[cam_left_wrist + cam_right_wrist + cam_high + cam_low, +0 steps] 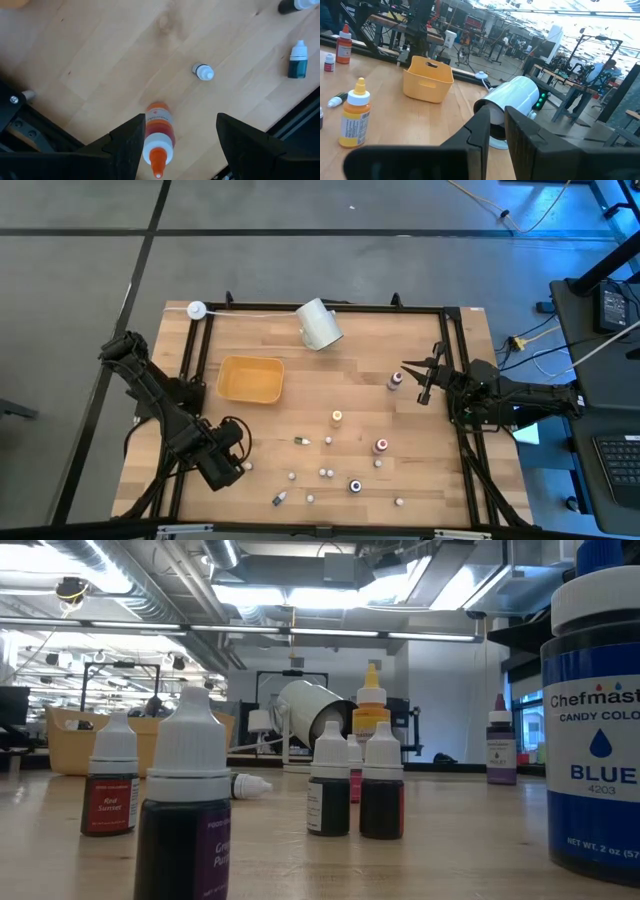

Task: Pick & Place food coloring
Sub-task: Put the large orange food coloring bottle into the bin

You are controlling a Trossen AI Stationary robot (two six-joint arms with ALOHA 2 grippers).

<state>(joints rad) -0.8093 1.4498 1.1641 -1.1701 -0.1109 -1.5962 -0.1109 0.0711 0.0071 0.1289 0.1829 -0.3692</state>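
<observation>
Food coloring bottles (337, 417) stood and lay scattered over the near half of the wooden table (420, 340), well apart from the yellow-orange tray (250, 379) and the white lamp near the far edge. At the table's near left corner the left gripper (177, 137) hung over an orange-capped bottle (159, 135) that stood between its spread fingers (125, 145), none of them touching it. At the right edge the right gripper (424, 380) hovered with its fingers nearly closed, empty, just beside a dark-capped bottle (396, 380).
</observation>
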